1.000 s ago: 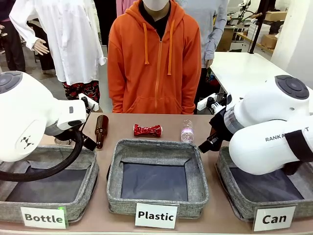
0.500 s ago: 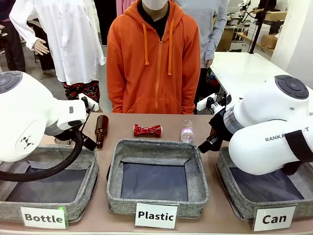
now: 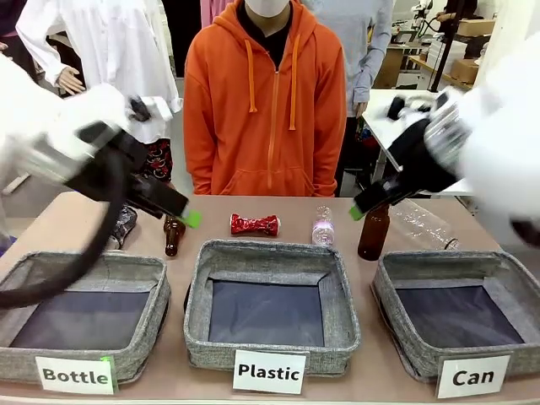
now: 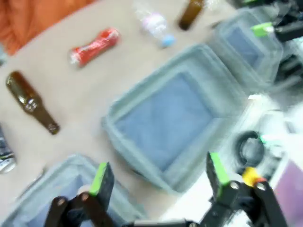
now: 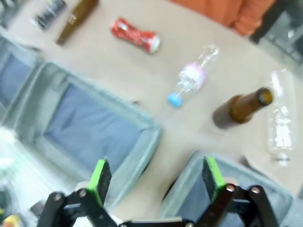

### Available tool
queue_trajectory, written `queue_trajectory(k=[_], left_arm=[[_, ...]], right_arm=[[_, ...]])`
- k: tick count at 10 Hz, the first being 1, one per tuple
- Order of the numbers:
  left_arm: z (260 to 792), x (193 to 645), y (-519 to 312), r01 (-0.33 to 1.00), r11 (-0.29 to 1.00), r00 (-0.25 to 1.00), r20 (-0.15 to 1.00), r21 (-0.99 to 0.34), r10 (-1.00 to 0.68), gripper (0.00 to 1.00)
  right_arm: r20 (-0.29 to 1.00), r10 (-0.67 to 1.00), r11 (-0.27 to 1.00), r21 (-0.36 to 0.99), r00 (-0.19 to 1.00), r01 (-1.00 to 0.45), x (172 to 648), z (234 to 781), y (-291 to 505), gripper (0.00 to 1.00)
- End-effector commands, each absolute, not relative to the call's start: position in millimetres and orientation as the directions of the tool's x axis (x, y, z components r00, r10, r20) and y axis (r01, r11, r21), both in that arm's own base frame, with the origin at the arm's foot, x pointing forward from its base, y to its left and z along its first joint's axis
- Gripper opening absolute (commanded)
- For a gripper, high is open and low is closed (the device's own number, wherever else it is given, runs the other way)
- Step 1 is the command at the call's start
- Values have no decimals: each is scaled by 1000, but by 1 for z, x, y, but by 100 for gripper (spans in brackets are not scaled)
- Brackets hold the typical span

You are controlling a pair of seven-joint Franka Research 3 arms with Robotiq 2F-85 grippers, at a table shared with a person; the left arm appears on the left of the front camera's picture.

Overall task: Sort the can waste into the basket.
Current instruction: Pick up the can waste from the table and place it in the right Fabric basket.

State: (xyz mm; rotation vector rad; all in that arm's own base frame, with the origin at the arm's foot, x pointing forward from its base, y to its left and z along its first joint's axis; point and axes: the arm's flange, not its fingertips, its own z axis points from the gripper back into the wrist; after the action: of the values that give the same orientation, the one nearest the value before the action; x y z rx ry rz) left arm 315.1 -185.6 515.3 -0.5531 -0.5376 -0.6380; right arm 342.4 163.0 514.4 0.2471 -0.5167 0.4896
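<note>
Both arms are up over the table, blurred. The left gripper [image 3: 187,217] hangs above the near end of a brown bottle [image 3: 174,228] lying on its side. In its wrist view the left gripper [image 4: 157,172] has its green pads wide apart with nothing between them. The right gripper [image 3: 358,211] hovers just beside an upright brown bottle [image 3: 374,230]. In its own view the right gripper [image 5: 156,173] also has its jaws spread and holds nothing.

The red can [image 3: 255,224], pinched in the middle, lies on the table behind the Plastic basket [image 3: 272,251], near a small clear bottle [image 3: 322,225]. The silver can [image 3: 123,226] sits far left, behind the Bottle basket [image 3: 84,260] and just beside the lying bottle. The Can basket [image 3: 439,260] stands at the right, well apart from both cans. A person in an orange hoodie [image 3: 266,101] stands at the far side.
</note>
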Motion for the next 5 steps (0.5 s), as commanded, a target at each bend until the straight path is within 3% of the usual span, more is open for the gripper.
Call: queue_trajectory(k=[1, 3, 5], left_arm=[[533, 298, -120, 688, 541, 713, 590, -484, -379, 100], [538, 293, -24, 584, 541, 786, 588, -605, -192, 100], [509, 294, 63, 430, 494, 840, 535, -756, 87, 100]], right_arm=[[427, 313, 803, 358, 848, -476, 316, 553, 122, 100], [387, 0, 684, 673, 922, -282, 306, 553, 31, 100], [271, -239, 497, 859, 933, -122, 302, 518, -60, 100]])
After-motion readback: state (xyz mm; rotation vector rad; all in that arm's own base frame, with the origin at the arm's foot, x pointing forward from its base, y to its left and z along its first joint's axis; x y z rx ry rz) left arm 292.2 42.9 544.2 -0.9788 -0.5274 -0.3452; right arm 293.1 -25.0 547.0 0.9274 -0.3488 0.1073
